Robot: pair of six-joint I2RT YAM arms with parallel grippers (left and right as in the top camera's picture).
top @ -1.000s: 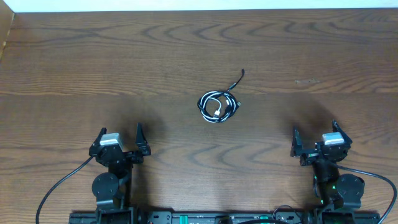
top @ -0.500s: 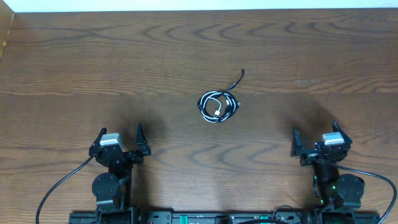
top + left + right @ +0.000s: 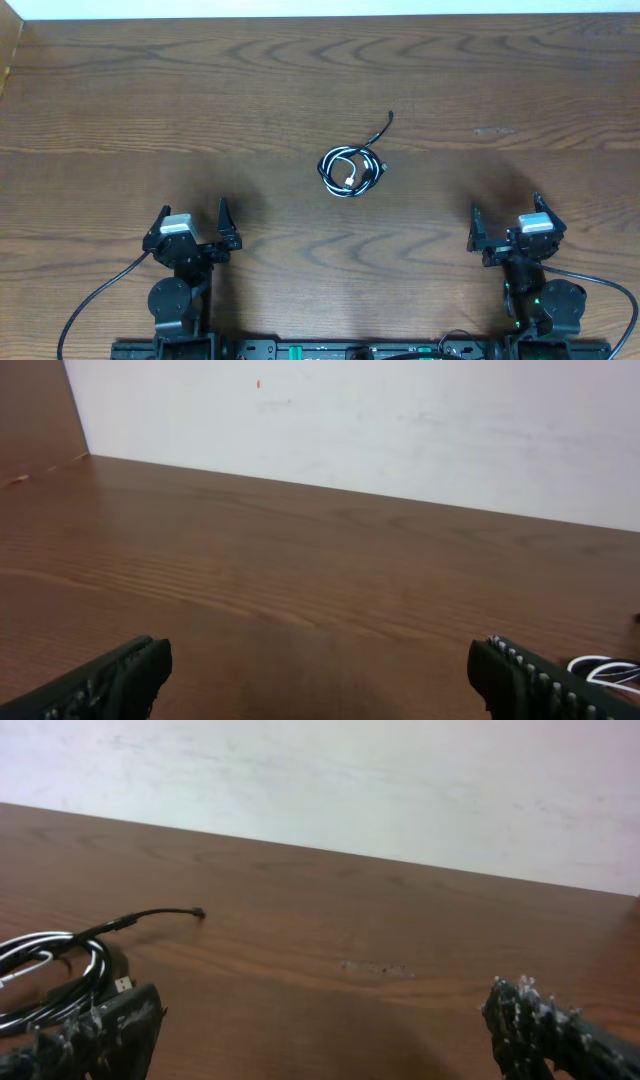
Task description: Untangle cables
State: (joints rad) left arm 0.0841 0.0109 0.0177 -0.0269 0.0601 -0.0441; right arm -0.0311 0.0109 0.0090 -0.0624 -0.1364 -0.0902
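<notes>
Cables (image 3: 350, 172): coiled bundle on worktop (image 3: 120, 100), untouched, untangling not begun; my jaws stand released at 8 and 4 o'clock; next I'd pinch the loose end (image 3: 389, 116) at 1 o'clock.

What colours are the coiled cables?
Black and white cables, clearest in the overhead view.

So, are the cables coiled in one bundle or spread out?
Coiled: the cables lie as one tight black-and-white loop on the table, with only one black end trailing out.

Cables (image 3: 349, 178) on table (image 3: 120, 90) centre — left end effector (image 3: 192, 208), right end effector (image 3: 505, 205) flanking.
</notes>
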